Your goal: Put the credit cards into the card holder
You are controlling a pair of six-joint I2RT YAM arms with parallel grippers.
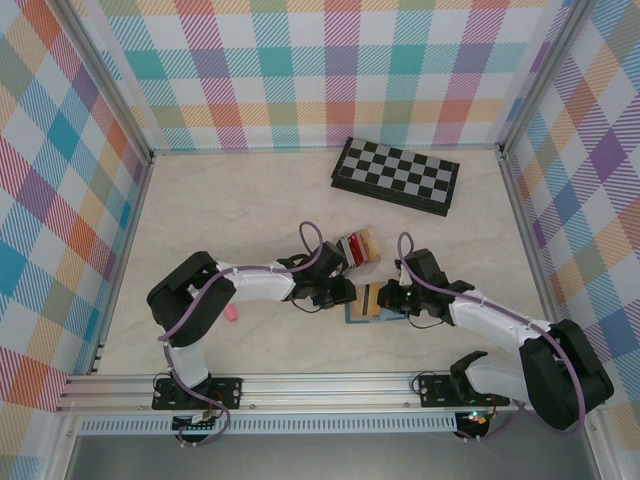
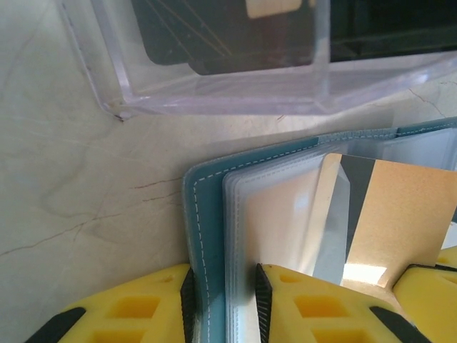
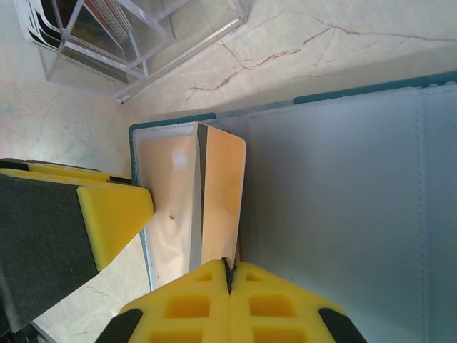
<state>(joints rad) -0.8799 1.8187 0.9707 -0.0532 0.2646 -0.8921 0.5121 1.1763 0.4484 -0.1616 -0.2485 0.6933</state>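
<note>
The teal card holder [image 1: 362,312] lies open on the table between the two arms. My left gripper [image 2: 223,284] is opening around the card holder [image 2: 203,214], letting go of its teal cover and the clear sleeves at one edge. My right gripper [image 3: 230,269] is shut on a yellow-tan credit card [image 3: 223,196], held on edge with its far end at the mouth of a clear sleeve of the holder [image 3: 343,207]. The same tan card [image 2: 400,214] shows in the left wrist view. More cards, red and dark, stand in the clear rack [image 1: 356,244] just behind.
A folded chessboard [image 1: 396,175] lies at the back right. A pink stick [image 1: 231,313] rests near the left arm. The clear rack [image 2: 221,100] sits close beyond the holder. One yellow finger [image 3: 107,214] of the left gripper appears beside the card.
</note>
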